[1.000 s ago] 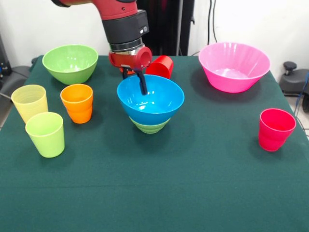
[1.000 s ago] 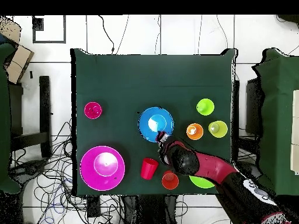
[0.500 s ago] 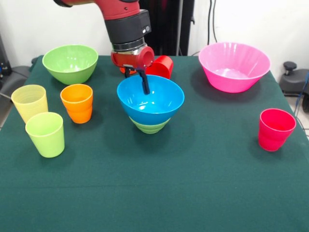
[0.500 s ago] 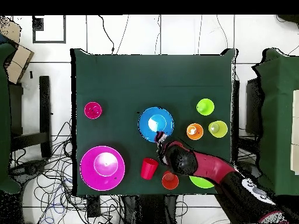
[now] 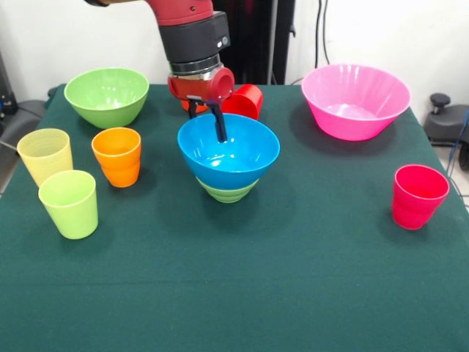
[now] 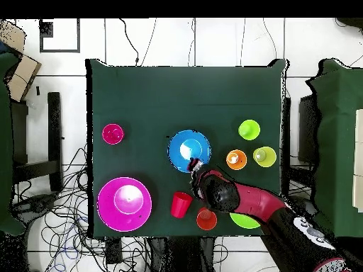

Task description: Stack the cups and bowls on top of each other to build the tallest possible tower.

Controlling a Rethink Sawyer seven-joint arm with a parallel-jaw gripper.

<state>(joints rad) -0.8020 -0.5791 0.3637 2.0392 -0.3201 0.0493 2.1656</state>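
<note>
Your gripper [image 5: 207, 121] straddles the far rim of the blue bowl [image 5: 229, 152], which sits nested on the small green bowl [image 5: 227, 192] directly beneath, one finger inside, though whether it pinches I cannot tell.

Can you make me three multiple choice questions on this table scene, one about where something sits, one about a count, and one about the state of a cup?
1. What does the blue bowl rest in?
A. the pink bowl
B. a small light green bowl
C. the bare table

2. How many cups stand upright on the side with the large green bowl, in the front view?
A. one
B. three
C. five

3. How is the red cup behind the blue bowl?
A. upright
B. upside down
C. lying on its side

Answers:
1 B, the small light green bowl shows under it.
2 B, the yellow cup, the lime cup and the orange cup.
3 C, its open mouth faces sideways.
</note>
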